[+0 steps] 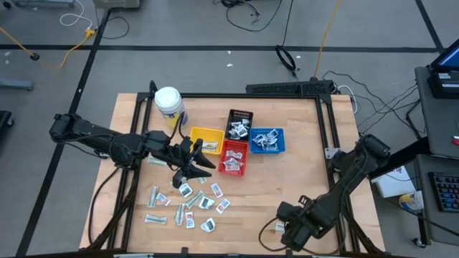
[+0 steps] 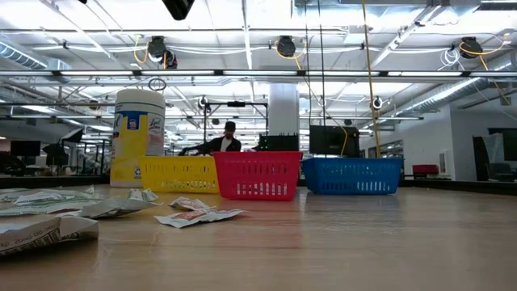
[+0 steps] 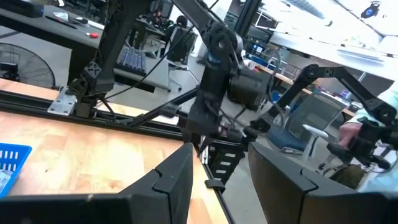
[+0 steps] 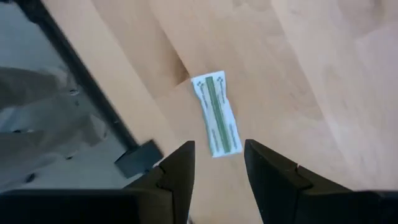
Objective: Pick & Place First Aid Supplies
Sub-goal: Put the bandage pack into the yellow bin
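The first aid supplies are small flat packets. Several lie scattered on the wooden table [image 1: 287, 179] at its near left [image 1: 188, 202], and they also show in the low view [image 2: 192, 215]. One white packet with a green stripe [image 4: 216, 116] lies flat alone near the table's near right corner. My right gripper [image 4: 217, 167] hangs open above it, pointing down, fingers clear of it. My left gripper [image 1: 201, 163] is held level above the table beside the yellow tray, open, with nothing between its fingers [image 3: 219, 180].
Yellow [image 1: 204, 140], red [image 1: 233, 156], blue [image 1: 267, 140] and black [image 1: 240, 123] trays stand mid-table, some holding packets. A white jar with a yellow label [image 1: 168, 102] stands at the far left. The table's dark frame edge [image 4: 81, 74] runs close beside the lone packet.
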You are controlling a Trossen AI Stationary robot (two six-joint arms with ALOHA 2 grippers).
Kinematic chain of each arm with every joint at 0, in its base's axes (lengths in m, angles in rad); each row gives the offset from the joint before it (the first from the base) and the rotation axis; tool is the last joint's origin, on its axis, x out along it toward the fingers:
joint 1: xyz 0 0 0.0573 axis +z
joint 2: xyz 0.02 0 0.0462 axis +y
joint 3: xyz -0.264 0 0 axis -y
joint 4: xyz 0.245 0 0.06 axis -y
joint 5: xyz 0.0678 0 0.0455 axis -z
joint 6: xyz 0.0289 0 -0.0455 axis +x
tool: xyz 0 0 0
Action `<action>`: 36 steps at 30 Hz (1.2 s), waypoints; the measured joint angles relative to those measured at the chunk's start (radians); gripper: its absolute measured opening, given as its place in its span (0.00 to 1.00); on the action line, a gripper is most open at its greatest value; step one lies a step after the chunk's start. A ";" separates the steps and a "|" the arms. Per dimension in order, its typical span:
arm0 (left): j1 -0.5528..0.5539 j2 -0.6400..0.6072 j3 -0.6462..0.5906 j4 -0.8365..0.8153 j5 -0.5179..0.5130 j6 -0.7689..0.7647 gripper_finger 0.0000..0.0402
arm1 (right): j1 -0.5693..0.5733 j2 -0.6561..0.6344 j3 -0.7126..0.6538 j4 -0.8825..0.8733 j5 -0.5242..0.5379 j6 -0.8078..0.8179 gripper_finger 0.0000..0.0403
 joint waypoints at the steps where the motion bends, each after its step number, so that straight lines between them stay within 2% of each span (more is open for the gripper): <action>1: 0.000 0.000 0.000 0.000 0.001 0.000 0.40 | 0.001 0.018 -0.002 0.001 0.003 -0.016 0.34; 7: 0.000 0.000 0.000 0.000 0.001 0.000 0.40 | 0.000 0.141 -0.005 0.050 0.010 -0.135 0.34; 21: 0.000 0.000 0.000 -0.033 0.002 -0.023 0.40 | 0.018 0.296 -0.003 0.162 0.031 -0.171 0.33; 24: 0.000 0.000 0.000 -0.031 0.002 -0.046 0.40 | 0.013 0.296 -0.004 0.167 0.033 -0.182 0.28; 30: 0.000 0.000 0.000 -0.031 0.003 -0.047 0.40 | 0.012 0.297 -0.004 0.169 0.029 -0.197 0.03; 36: 0.000 0.000 0.000 -0.031 0.003 -0.044 0.40 | -0.008 0.277 -0.007 0.133 0.083 -0.233 0.01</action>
